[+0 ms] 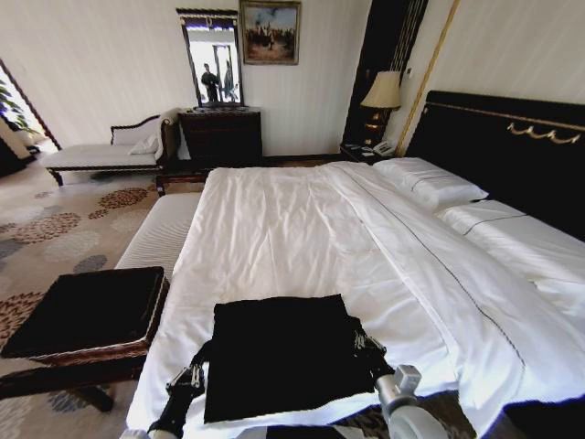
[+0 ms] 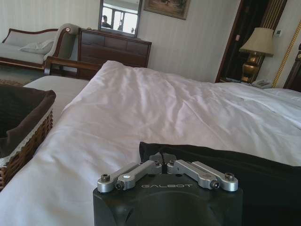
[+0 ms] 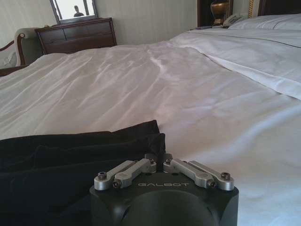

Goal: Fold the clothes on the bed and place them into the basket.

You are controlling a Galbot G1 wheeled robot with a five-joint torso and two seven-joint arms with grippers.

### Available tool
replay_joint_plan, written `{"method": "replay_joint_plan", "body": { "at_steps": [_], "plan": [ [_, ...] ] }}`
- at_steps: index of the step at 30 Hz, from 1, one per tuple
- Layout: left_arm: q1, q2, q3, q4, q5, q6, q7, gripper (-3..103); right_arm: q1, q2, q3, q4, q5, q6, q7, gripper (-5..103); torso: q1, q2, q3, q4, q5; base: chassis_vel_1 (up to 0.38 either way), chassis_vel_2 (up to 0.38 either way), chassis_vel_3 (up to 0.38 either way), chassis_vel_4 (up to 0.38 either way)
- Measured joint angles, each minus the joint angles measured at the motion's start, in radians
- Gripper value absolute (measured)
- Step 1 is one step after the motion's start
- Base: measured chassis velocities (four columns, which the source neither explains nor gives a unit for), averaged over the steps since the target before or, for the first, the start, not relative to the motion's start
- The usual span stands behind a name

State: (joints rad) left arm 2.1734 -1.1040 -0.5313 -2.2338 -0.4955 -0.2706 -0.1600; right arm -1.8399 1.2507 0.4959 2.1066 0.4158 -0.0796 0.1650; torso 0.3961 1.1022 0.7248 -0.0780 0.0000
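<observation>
Pincers left [image 1: 195, 363] and right [image 1: 364, 345] reach low, each clamped on the folded T-shirt's [image 1: 279, 352] side edge.

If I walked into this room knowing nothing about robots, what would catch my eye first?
Most likely the black T-shirt, folded into a dark square on the near edge of the big white bed. The left gripper and the right gripper sit at its two sides, each closed on an edge of the cloth. To the robot's left, beside the bed, stands a wicker basket with black lining.
</observation>
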Motion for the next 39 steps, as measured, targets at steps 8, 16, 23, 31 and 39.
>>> {"method": "replay_joint_plan", "body": {
  "at_steps": [8, 16, 23, 31, 39],
  "plan": [
    [0.076, 0.02, 0.0, -0.024, 0.019, -0.02, 0.003, 0, -0.059, 0.023, 0.029, 0.055, -0.002, -0.029, 0.03, 1, 0.0, 0.0, 0.0, 0.0002, 0.0001, 0.0, 0.0, 0.0, 0.0],
    [0.126, 0.025, -0.014, -0.017, 0.035, -0.05, 0.006, 0, -0.103, 0.042, 0.023, 0.065, -0.031, -0.025, 0.029, 1, 0.0, 0.0, 0.0, 0.0, -0.0001, 0.0, 0.0, 0.0, 0.0],
    [0.17, 0.025, -0.062, -0.035, 0.026, -0.063, 0.021, 0, -0.113, 0.033, 0.013, 0.074, -0.045, -0.028, 0.029, 1, 0.0, 0.0, 0.0, 0.0001, 0.0001, 0.0, 0.0, 0.0, 0.0],
    [0.166, 0.013, -0.008, 0.01, 0.056, -0.083, 0.026, 0, -0.105, 0.019, 0.011, 0.058, -0.052, -0.027, 0.027, 1, 0.0, 0.0, 0.0, 0.0002, -0.0001, 0.0, 0.0, 0.0, 0.0],
    [0.138, 0.012, 0.007, 0.054, 0.073, -0.085, 0.02, 0, -0.107, 0.027, 0.002, 0.037, -0.095, -0.021, 0.021, 1, 0.0, 0.0, 0.0, 0.0001, -0.0001, 0.0, 0.0, 0.0, 0.0]
  ]
}}
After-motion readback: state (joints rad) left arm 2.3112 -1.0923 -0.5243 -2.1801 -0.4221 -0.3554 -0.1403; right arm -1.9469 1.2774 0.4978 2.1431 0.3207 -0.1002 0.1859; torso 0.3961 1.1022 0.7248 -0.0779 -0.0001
